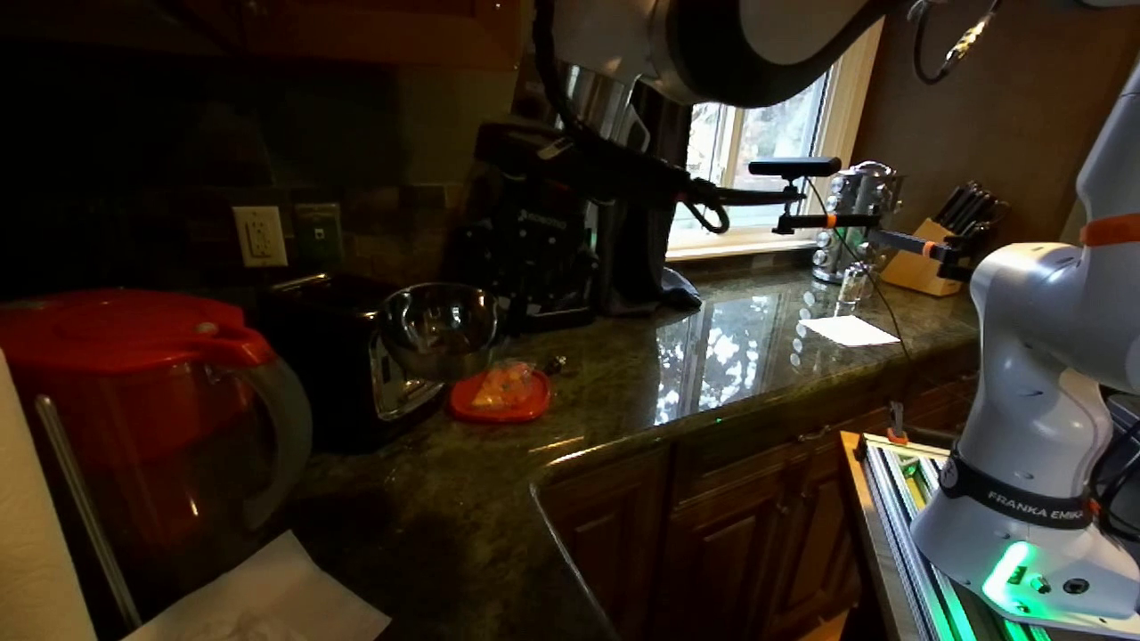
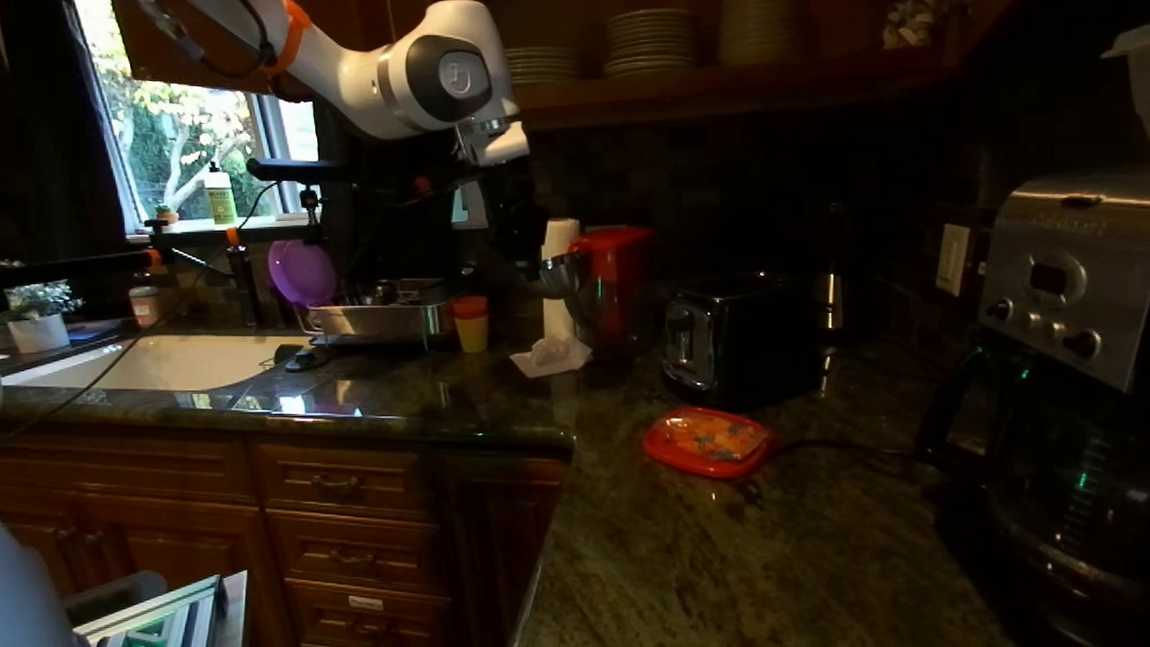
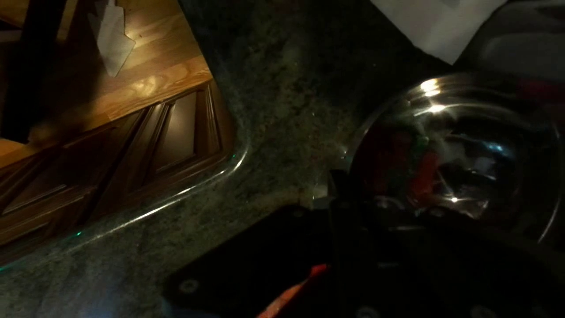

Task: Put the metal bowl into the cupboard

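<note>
The shiny metal bowl (image 1: 443, 334) hangs above the counter in front of the black toaster in an exterior view. It also shows in an exterior view (image 2: 564, 275) beside the red pitcher, tilted, and large at the right of the wrist view (image 3: 476, 145). My gripper (image 3: 346, 198) is shut on the bowl's rim, with the fingers dark and partly hard to make out. The cupboard shows as a dark reddish-brown lower edge at the top of an exterior view (image 1: 383, 40). In an exterior view its shelf (image 2: 764, 90) holds stacks of plates, above and right of the bowl.
The toaster (image 1: 325, 374) and red pitcher (image 1: 125, 356) stand by the wall. A red dish (image 2: 737, 463) with wrapped food lies in front of the toaster. A coffee maker (image 2: 1069, 261) is at the right. A dish rack (image 2: 382, 323) and cups (image 2: 471, 328) stand near the sink.
</note>
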### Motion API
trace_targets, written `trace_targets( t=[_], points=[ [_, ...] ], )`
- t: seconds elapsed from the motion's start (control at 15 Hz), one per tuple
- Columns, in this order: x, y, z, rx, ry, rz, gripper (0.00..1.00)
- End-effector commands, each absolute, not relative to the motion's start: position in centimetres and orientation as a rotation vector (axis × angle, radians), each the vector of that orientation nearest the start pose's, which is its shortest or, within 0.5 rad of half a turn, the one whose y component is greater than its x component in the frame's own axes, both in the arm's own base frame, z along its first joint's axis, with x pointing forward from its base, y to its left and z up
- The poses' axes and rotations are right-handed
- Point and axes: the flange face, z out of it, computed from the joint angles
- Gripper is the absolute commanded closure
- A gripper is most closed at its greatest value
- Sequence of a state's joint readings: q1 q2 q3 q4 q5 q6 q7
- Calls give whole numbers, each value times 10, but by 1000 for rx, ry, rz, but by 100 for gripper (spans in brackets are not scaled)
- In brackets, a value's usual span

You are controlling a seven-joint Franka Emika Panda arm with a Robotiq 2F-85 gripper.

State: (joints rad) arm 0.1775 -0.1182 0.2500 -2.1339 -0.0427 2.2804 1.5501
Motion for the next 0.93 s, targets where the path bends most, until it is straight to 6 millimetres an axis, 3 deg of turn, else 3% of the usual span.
trace_targets(
  t=[0.0,0.27,0.33,0.4,0.6,0.87],
  points=[
    [519,218,496,-2452,1671,-301,99],
    [545,216,525,-2413,1714,-385,99],
    [544,216,529,-2418,1689,-386,99],
    [537,213,520,-2426,1670,-365,97],
    [543,215,528,-2414,1663,-377,99],
    [578,206,545,-2334,1734,-352,99]
  ],
)
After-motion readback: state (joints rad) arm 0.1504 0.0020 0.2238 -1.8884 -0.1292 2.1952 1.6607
